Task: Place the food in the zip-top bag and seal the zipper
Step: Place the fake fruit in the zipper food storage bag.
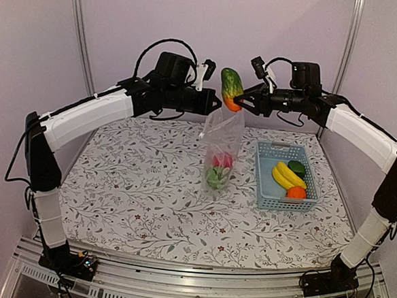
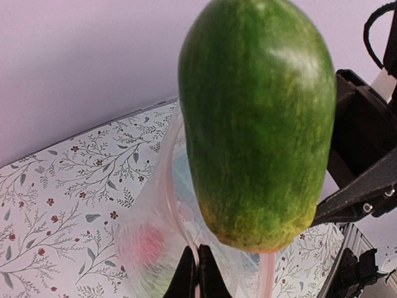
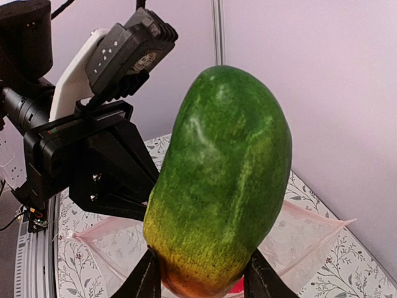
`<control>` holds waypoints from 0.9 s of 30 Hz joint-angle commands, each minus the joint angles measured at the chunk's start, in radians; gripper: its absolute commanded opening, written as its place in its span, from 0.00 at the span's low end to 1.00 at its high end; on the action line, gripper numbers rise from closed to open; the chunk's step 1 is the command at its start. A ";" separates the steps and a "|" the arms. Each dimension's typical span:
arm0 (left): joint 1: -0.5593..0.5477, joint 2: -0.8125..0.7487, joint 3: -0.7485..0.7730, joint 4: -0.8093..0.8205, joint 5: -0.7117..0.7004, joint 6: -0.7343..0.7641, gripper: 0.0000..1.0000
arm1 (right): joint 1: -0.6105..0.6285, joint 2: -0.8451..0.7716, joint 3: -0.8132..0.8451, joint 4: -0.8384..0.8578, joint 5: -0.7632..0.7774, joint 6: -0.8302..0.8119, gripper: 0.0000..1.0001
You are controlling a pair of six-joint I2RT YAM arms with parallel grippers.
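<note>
While beside basket (image 1: pixel 287 203), bag (image 1: pixel 223 132) beneath fruit (image 1: pixel 231 88).

Left gripper (image 1: pixel 214 104) raised, pinched tight; right gripper (image 1: pixel 240 101) facing it, half-spread, gripping.

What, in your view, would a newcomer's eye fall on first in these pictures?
First, the large green toy fruit, held in mid-air by the right gripper just above the mouth of the zip-top bag. The clear bag hangs from the left gripper over the table, with a red piece and a green piece inside. To the right stands a light-blue basket with bananas, an orange and a dark green piece.
</note>
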 commanded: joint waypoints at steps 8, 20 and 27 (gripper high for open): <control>-0.011 -0.045 -0.064 0.048 0.000 -0.018 0.01 | 0.014 0.037 -0.067 0.120 0.032 0.049 0.40; 0.003 -0.062 -0.098 0.051 -0.045 -0.018 0.01 | 0.022 -0.013 -0.057 0.025 0.092 0.012 0.74; 0.008 -0.058 -0.094 0.024 -0.058 0.015 0.01 | 0.023 -0.066 0.009 -0.128 0.190 -0.027 0.73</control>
